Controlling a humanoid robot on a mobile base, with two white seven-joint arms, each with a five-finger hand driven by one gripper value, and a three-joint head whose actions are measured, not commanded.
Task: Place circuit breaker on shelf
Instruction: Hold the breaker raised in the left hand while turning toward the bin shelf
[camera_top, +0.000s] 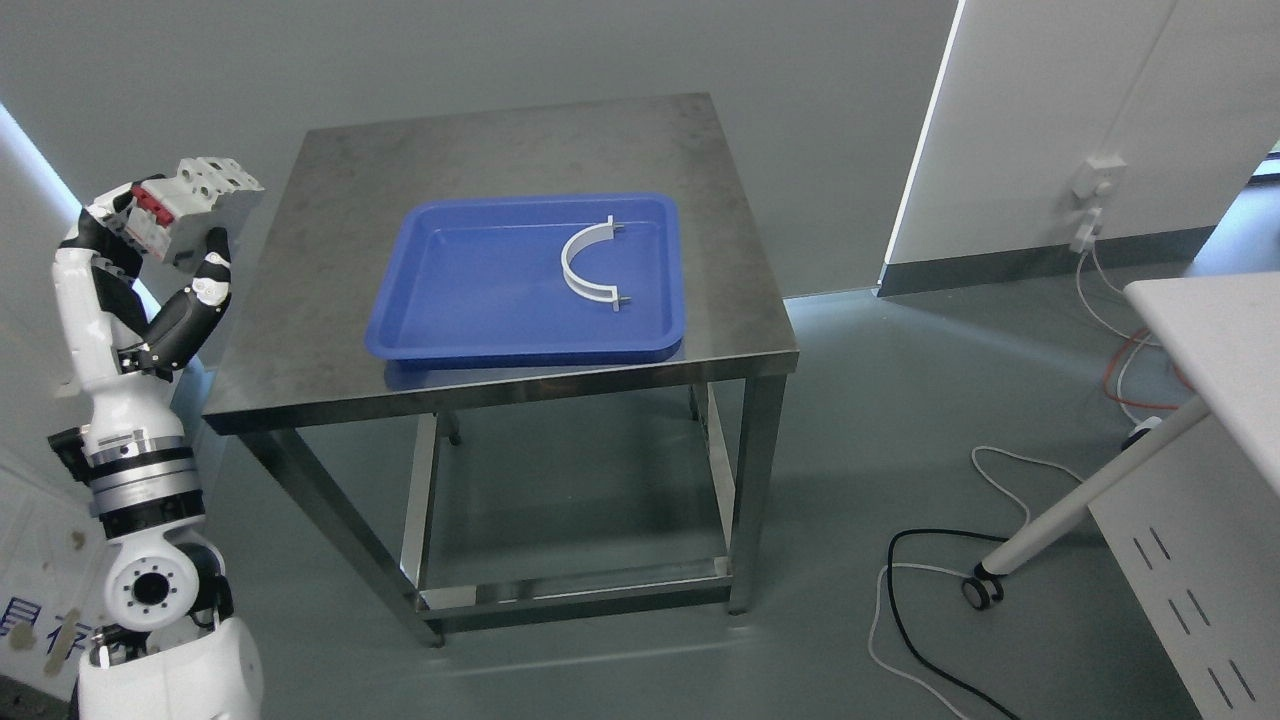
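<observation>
My left hand (165, 235) is raised at the far left of the head view, left of the steel table (330, 360) and off its edge. Its fingers (212, 270) are curled around a grey circuit breaker (190, 205) with red switches, held tilted at about the table top's height. A blue tray (480, 300) lies on the middle of the table and holds a white half-ring clamp (588, 265). No shelf is visible in this frame. My right arm is out of view.
The table has a lower frame rail (575, 585) near the floor. A white wheeled table (1215, 340) stands at the right, with black and white cables (900, 600) on the floor beside it. A white wall panel (1080, 120) stands at back right.
</observation>
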